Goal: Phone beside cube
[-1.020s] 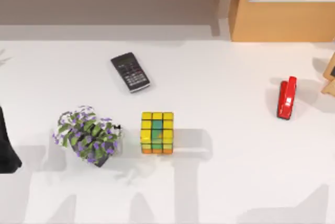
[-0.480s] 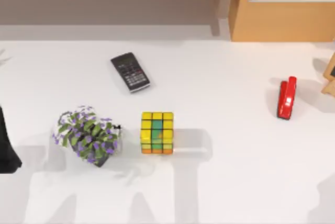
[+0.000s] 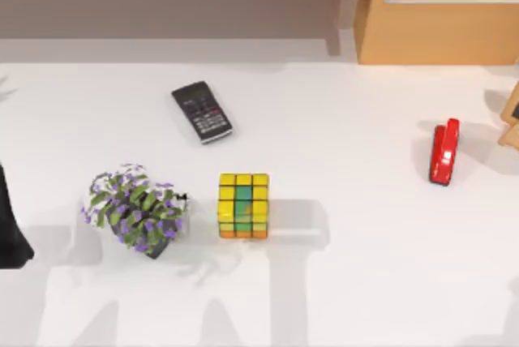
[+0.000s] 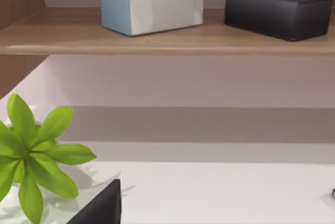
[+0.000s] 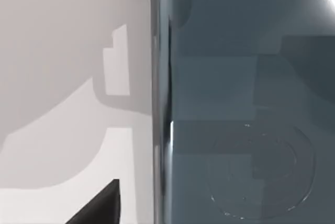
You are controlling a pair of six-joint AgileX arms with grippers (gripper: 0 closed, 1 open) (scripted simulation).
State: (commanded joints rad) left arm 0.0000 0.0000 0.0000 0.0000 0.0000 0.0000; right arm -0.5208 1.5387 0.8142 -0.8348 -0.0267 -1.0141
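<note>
The cube [image 3: 243, 205], mostly yellow with green and orange tiles, stands on the white table a little left of the middle. The phone [image 5: 246, 103] shows very close in the right wrist view as a glossy dark slate-grey face lying on the white surface, its long edge running down the picture. A dark fingertip [image 5: 103, 205] of my right gripper hangs over the table just beside that edge. My left arm [image 3: 10, 225] is parked at the table's left edge, and one of its fingertips [image 4: 104, 208] shows in the left wrist view.
A purple-flowered potted plant [image 3: 134, 209] stands just left of the cube. A black keypad device [image 3: 202, 111] lies behind it, and a red stapler [image 3: 443, 151] at the right. A wooden cabinet [image 3: 438, 14] and a shelf with tissue boxes [image 4: 152, 7] line the back.
The arm shadow at the table's front right has slid off to the right until almost nothing of it is left. The cube, the plant and the left arm have not moved.
</note>
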